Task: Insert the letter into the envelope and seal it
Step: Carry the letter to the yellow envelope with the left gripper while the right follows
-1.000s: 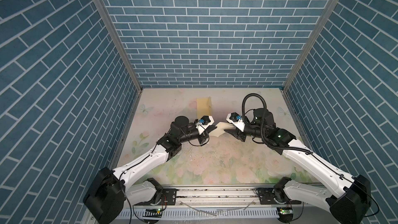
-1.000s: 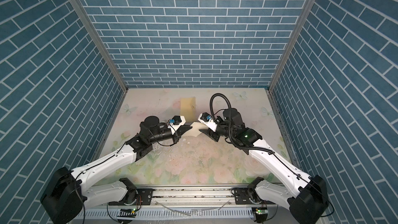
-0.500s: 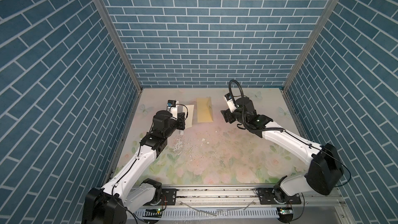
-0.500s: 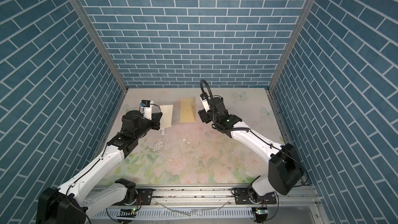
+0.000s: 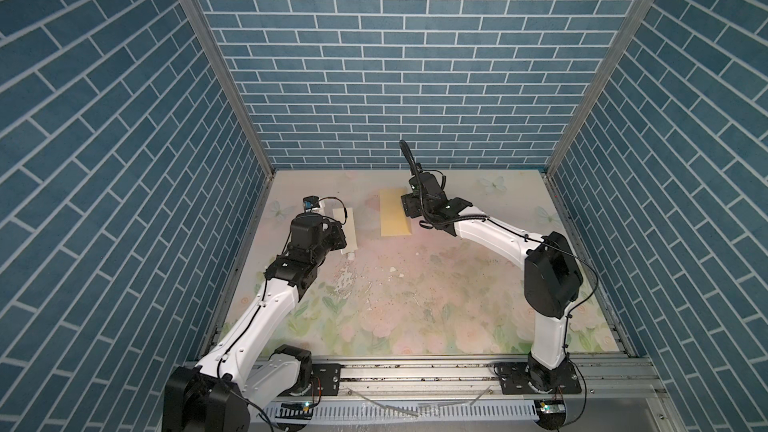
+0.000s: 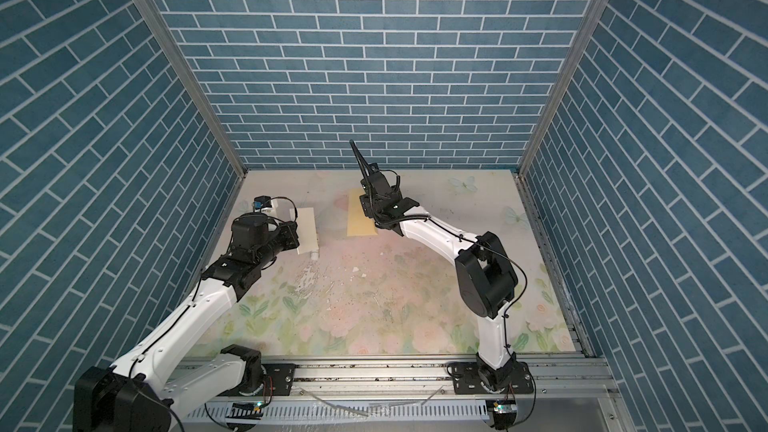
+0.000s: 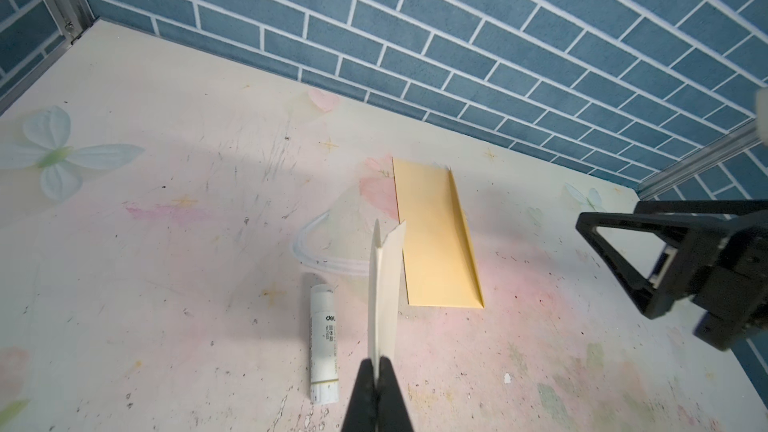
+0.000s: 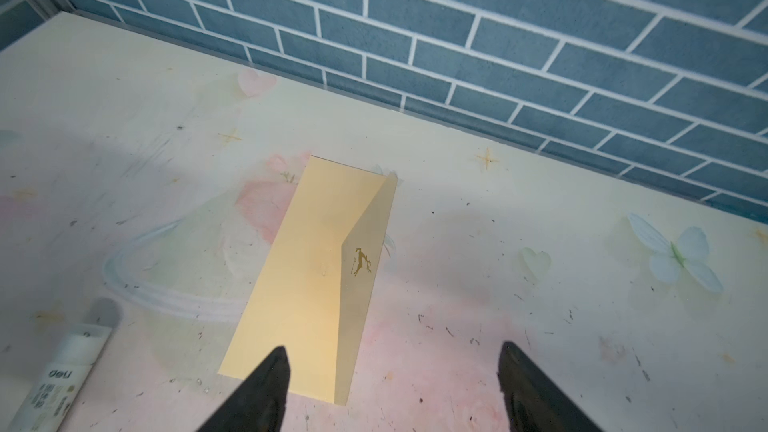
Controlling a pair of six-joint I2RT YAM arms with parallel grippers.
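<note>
The left gripper [image 7: 377, 361] is clenched on the near edge of the folded letter [image 7: 384, 284], which juts out ahead of it above the desk [image 7: 166, 243]. A glue stick [image 7: 324, 342] lies just beside the letter. Farther back, the envelope [image 7: 432, 238] lies flat near the back wall [image 7: 457, 35], its flap [image 8: 365, 268] lifted. The right gripper [image 8: 392, 347] hovers released over the envelope's near end, jaws spread wide, one above the envelope and one past the flap side.
</note>
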